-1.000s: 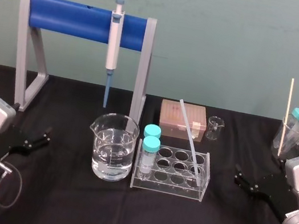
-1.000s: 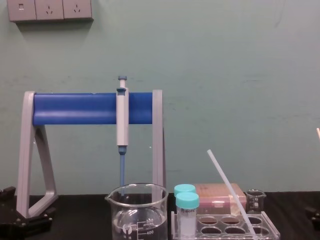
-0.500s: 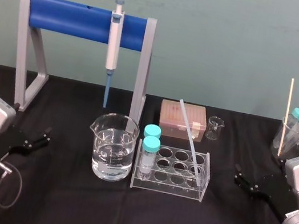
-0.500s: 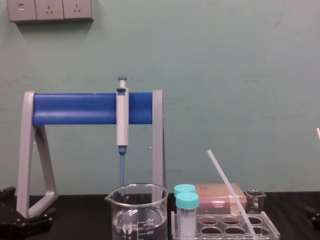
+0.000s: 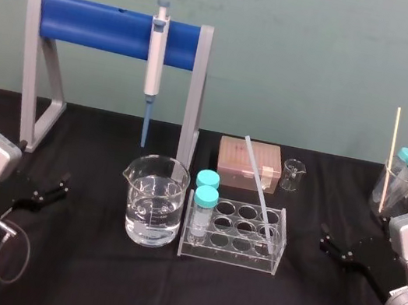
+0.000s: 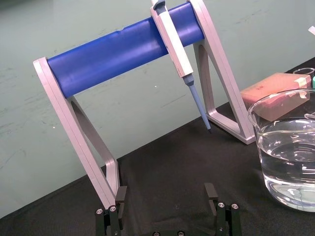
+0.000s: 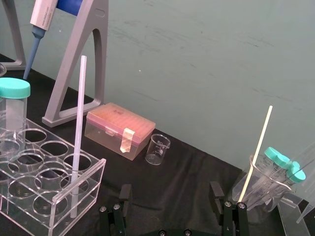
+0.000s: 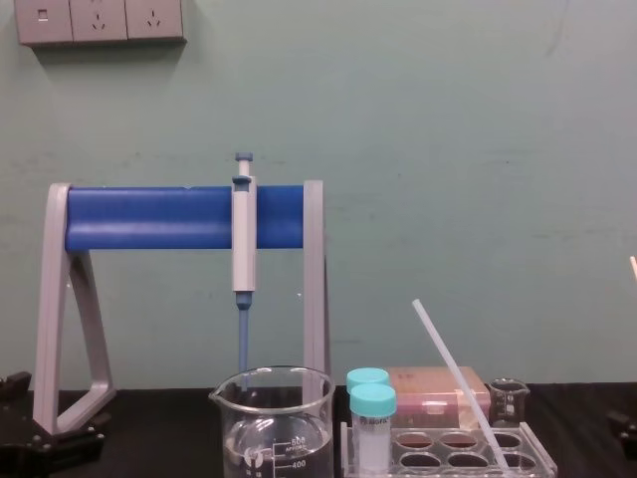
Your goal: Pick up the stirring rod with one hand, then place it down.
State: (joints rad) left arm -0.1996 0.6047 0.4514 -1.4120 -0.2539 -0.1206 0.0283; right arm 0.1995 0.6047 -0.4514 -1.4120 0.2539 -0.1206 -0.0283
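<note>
From the head: shows the stirring rod (image 5: 260,192) footed in the near right cell of the clear rack (image 5: 218,254). Long axis slanting up toward the left and far side, upper end crossing in front of the pink tip box (image 5: 228,157). Puts the right gripper (image 5: 325,237) a short way right of the rack, low over the black table (image 5: 163,295), jaws spread and aimed toward the far side, to the right of the rod. Puts the left gripper (image 5: 64,185) well apart at the far left, beyond the water beaker (image 5: 154,199), jaws spread too, holding nothing. Makes the right arm plainly the nearer of the 2.

From the left wrist: looks out between 2 parted fingers of the left gripper (image 6: 166,196) toward the blue pipette stand (image 6: 123,54), with the beaker (image 6: 283,147) off to one side.

From the right wrist: frames the rod (image 7: 78,137) nearly upright in the end cell of the rack (image 7: 91,172), offset to one side of the wide-open right gripper (image 7: 171,196), not yet between the fingers.

From the chest: gives the lean best. Rod (image 8: 458,383) rising from the right end of the rack (image 8: 428,463) up toward the left. Calls, by my reading, for a leftward reach by the right arm and a closing across the slanted shaft above the rack rim.
</note>
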